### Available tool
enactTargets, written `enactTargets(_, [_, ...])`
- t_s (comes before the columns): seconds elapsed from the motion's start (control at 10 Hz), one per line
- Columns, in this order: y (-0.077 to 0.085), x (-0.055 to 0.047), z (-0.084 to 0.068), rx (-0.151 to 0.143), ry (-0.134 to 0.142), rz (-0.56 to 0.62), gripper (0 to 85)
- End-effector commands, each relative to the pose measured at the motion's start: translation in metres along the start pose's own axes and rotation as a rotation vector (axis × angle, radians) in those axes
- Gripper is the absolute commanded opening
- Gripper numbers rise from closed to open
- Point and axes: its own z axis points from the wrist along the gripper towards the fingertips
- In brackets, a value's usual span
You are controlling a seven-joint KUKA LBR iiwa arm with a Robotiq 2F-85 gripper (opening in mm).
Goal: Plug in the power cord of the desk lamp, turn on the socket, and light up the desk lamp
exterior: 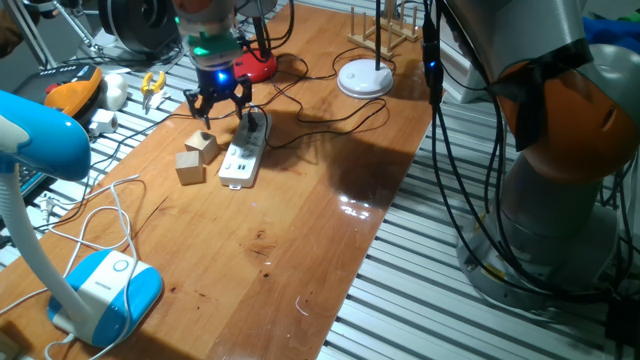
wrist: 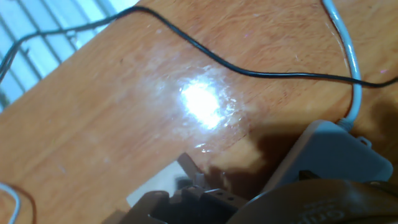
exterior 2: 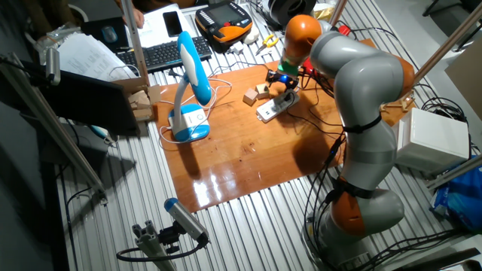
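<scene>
The white power strip (exterior: 241,160) lies on the wooden table, also in the other fixed view (exterior 2: 274,108) and the hand view (wrist: 336,158). A small black plug (exterior: 256,126) stands on its far end; I cannot tell how deep it sits. The thin black power cord (exterior: 330,122) runs from it toward a white round lamp base (exterior: 364,78) and crosses the hand view (wrist: 249,70). My gripper (exterior: 218,108) hangs open and empty just left of the strip's far end, above the table.
Two tan wooden blocks (exterior: 201,146) (exterior: 189,167) lie left of the strip. A blue and white lamp (exterior: 105,290) with a white cable stands at the near left corner. The strip's white cable (wrist: 348,62) leads away. A red device (exterior: 255,68) and tools lie behind.
</scene>
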Motion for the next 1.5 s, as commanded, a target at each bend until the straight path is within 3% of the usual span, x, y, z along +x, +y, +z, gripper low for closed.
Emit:
enactTargets(0.0, [0.000,0.000,0.001,0.004,-0.017,0.138,68.0])
enactTargets(0.8, [-0.006,-0.002,0.011,-0.012,-0.009,0.178,68.0])
enactTargets(1.4, [-0.004,-0.001,0.023,-0.027,-0.018,0.183,68.0])
